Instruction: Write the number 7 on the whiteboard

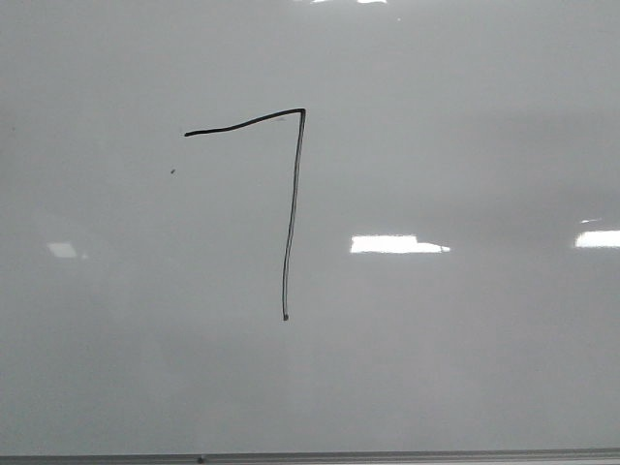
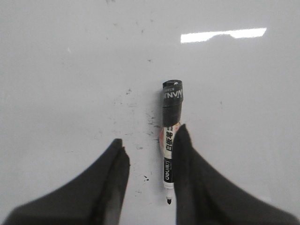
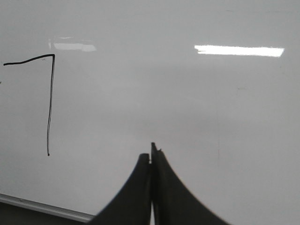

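Black, matte, wedge-shaped fingers [image 2: 180, 154] of my left gripper [image 2: 150, 161] fill the bottom of the left wrist frame, spread wide; the slim white-barrelled whiteboard marker with printed label and black-taped rear end [image 2: 170, 140] lies on the board between them, hard against one finger while the other stands well apart, so I judge it is not clamped. My right gripper [image 3: 151, 159] sits at lower centre of its own frame, its two dark tapered blades pressed flat together with nothing between them. On the large glossy pale grey-white whiteboard [image 1: 465, 368] the thin black marker-line number 7 [image 1: 291, 213] stands in the upper-left-of-centre of the front frame: a slightly wavy top stroke meeting a sharp corner, then a long, nearly vertical downstroke ending in a small dot. It reads as finished to me. What worries me is smearing: the ink sits on a slick, mirror-bright surface, and any sweep of a finger or arm across that line would wipe it. The marker is round and smooth, its bare tip [image 2: 168, 201] pointing toward the bottom of the frame, so a nudge from my finger could roll it and leave a stray mark among the tiny dark specks. A thin grey metal edge [image 1: 387, 455] runs along the bottom.
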Tool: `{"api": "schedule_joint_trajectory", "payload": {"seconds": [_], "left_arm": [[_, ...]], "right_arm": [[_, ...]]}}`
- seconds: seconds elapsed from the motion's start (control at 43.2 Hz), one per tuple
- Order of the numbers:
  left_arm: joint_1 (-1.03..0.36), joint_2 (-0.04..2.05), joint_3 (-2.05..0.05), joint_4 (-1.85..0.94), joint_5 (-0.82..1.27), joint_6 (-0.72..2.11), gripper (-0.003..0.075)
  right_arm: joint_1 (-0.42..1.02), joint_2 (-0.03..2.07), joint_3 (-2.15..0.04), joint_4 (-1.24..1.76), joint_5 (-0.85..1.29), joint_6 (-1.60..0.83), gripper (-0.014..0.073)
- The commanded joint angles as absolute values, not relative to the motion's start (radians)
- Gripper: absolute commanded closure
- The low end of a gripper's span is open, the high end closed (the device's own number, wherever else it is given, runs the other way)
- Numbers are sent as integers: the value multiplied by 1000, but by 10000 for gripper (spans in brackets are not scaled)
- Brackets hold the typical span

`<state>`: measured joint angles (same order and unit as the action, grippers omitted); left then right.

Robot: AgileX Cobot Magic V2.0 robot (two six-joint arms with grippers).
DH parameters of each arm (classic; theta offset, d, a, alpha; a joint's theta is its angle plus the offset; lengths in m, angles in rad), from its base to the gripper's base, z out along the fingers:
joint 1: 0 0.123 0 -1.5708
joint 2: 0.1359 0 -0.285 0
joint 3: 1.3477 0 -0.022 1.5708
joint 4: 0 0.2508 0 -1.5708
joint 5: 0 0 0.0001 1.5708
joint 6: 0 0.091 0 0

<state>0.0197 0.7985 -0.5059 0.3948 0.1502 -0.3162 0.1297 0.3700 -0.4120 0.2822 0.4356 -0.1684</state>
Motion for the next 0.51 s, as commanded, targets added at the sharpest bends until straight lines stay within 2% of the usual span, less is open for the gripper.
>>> {"api": "schedule_joint_trajectory", "payload": {"seconds": [0.0, 0.069, 0.324, 0.486], "left_arm": [[20, 676, -477, 391, 99, -323, 664], [20, 587, -441, 391, 103, -323, 741], [20, 359, -397, 391, 114, -323, 741], [20, 307, -397, 391, 100, -323, 741]], "right_arm": [[123, 373, -436, 288, 353, -170, 662], [123, 373, -436, 288, 353, -170, 662], [123, 373, -436, 288, 353, -170, 662], [123, 373, -436, 288, 353, -170, 662]]}}
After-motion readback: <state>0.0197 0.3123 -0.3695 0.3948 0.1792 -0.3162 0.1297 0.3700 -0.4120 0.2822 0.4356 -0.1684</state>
